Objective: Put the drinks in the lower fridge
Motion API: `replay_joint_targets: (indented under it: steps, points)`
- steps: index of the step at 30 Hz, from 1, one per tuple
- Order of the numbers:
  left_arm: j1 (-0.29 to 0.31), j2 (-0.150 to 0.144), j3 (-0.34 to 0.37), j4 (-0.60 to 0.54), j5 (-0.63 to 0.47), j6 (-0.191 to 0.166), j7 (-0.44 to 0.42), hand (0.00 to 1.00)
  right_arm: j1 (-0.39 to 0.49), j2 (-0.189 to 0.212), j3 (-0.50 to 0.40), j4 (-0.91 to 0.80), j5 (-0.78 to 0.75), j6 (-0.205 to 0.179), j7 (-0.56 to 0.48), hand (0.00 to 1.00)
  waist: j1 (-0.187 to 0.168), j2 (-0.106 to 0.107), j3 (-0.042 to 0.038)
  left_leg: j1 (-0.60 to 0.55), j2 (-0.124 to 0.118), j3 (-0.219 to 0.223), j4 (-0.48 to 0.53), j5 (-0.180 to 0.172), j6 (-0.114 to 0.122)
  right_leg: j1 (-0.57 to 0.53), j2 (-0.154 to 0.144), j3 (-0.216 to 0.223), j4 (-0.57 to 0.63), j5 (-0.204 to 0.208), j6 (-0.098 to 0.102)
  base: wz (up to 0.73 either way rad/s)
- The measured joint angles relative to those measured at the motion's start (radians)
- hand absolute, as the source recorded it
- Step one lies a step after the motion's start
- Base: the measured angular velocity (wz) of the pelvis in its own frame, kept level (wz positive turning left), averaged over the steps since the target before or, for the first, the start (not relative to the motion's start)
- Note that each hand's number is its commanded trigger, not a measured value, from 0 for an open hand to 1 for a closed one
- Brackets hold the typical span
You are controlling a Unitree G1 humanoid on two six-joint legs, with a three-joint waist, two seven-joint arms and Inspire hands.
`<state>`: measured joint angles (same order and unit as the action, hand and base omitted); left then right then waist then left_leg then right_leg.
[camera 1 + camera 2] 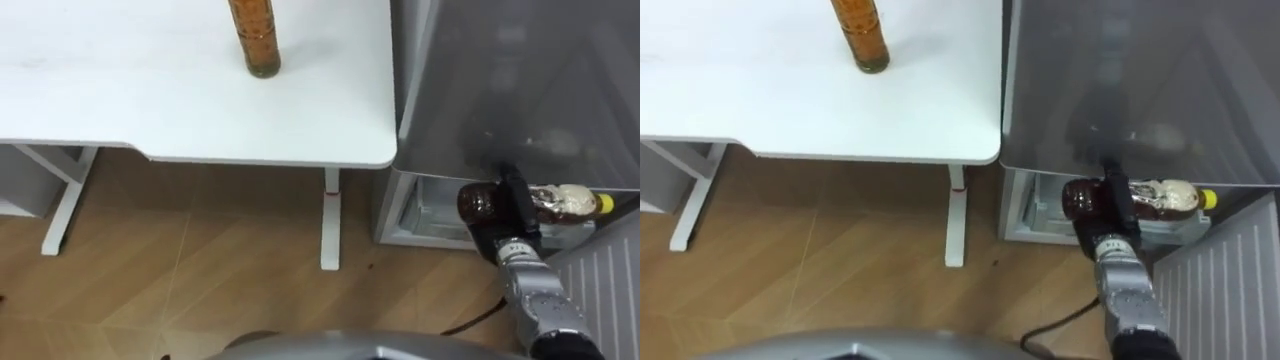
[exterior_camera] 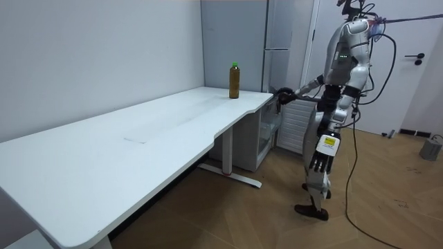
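Note:
A bottle of dark brown drink with a yellow cap lies sideways in my right hand, whose dark fingers are curled round its middle. It hangs just in front of the open lower fridge compartment, below the grey upper door. A second bottle of amber drink, green-capped in the room view, stands upright near the far edge of the white table. My left hand hangs at my side with relaxed fingers.
The lower fridge door stands open at the right, its ribbed white inside facing me. The table's corner nearly touches the fridge, and its white legs stand on the wood floor.

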<state>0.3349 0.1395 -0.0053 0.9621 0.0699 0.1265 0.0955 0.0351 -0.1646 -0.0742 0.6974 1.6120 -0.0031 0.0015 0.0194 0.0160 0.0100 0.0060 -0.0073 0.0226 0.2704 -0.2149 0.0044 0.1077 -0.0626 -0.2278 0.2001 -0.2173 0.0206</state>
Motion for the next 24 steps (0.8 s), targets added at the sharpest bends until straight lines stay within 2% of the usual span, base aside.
replay_joint_targets:
  steps: [2,4,7,12,14,16,17,19,22,24]
  points:
    - [-0.015,0.005,-0.003,0.000,-0.001,0.002,0.000,0.00,-0.037,-0.002,0.000,0.039,0.009,0.006,0.011,1.00,-0.014,0.000,0.0000,-0.031,0.001,-0.002,0.017,0.001,0.001,-0.027,-0.002,-0.010,0.014,0.000,-0.001,0.07]
    - [-0.054,0.010,0.003,0.003,0.000,0.003,0.000,0.00,-0.108,-0.008,-0.004,0.100,0.010,0.009,0.022,1.00,-0.012,0.006,0.0003,-0.085,0.001,0.001,0.039,0.005,0.008,-0.093,-0.006,-0.003,0.053,-0.004,-0.003,-0.03]
    - [-0.125,0.023,-0.001,0.002,0.000,0.003,0.000,0.00,-0.211,-0.030,-0.008,0.201,0.011,0.032,0.041,1.00,-0.011,-0.002,0.0057,-0.158,0.001,0.006,0.073,0.010,0.015,-0.183,-0.013,0.009,0.114,-0.003,-0.004,-0.08]
    - [-0.204,0.034,-0.017,0.018,-0.025,-0.008,0.000,0.00,-0.368,-0.038,-0.054,0.361,0.020,0.042,0.072,1.00,0.001,-0.003,0.0108,-0.281,0.001,0.014,0.144,0.019,0.026,-0.313,-0.024,0.023,0.194,0.001,-0.004,-0.05]
    - [-0.244,0.039,-0.017,0.038,-0.045,-0.010,0.001,0.00,-0.418,-0.046,-0.081,0.410,0.027,0.042,0.089,1.00,0.014,-0.006,0.0151,-0.339,0.000,0.008,0.174,0.023,0.030,-0.375,-0.029,0.025,0.231,-0.003,-0.005,0.02]
    - [-0.289,0.043,-0.022,0.065,-0.094,-0.013,0.001,0.00,-0.471,-0.076,-0.087,0.445,0.027,0.049,0.074,1.00,0.021,-0.017,0.0231,-0.403,-0.008,0.009,0.185,0.041,0.030,-0.454,-0.043,0.033,0.277,-0.005,-0.004,0.07]
    - [-0.301,0.044,-0.027,0.073,-0.109,-0.016,0.001,0.00,-0.482,-0.085,-0.087,0.450,0.027,0.048,0.063,1.00,0.027,-0.019,0.0245,-0.423,-0.008,0.008,0.191,0.045,0.032,-0.478,-0.044,0.038,0.288,-0.005,-0.005,0.05]
    - [-0.352,0.052,-0.060,0.093,-0.131,-0.018,0.002,0.00,-0.517,-0.123,-0.087,0.485,0.027,0.045,0.026,1.00,0.062,-0.028,0.0318,-0.493,-0.017,0.010,0.212,0.057,0.032,-0.557,-0.050,0.046,0.329,-0.002,-0.009,0.00]
    - [-0.390,0.056,-0.099,0.097,-0.130,-0.019,0.005,0.00,-0.554,-0.138,-0.086,0.496,0.027,0.047,0.008,1.00,0.080,-0.047,0.0421,-0.575,-0.027,0.018,0.218,0.081,0.034,-0.665,-0.074,0.052,0.392,-0.007,-0.011,0.09]
    - [-0.396,0.061,-0.122,0.097,-0.131,-0.026,0.006,0.00,-0.571,-0.139,-0.086,0.496,0.029,0.049,-0.001,1.00,0.088,-0.049,0.0432,-0.622,-0.029,0.025,0.237,0.084,0.033,-0.713,-0.073,0.054,0.413,-0.007,-0.015,0.04]
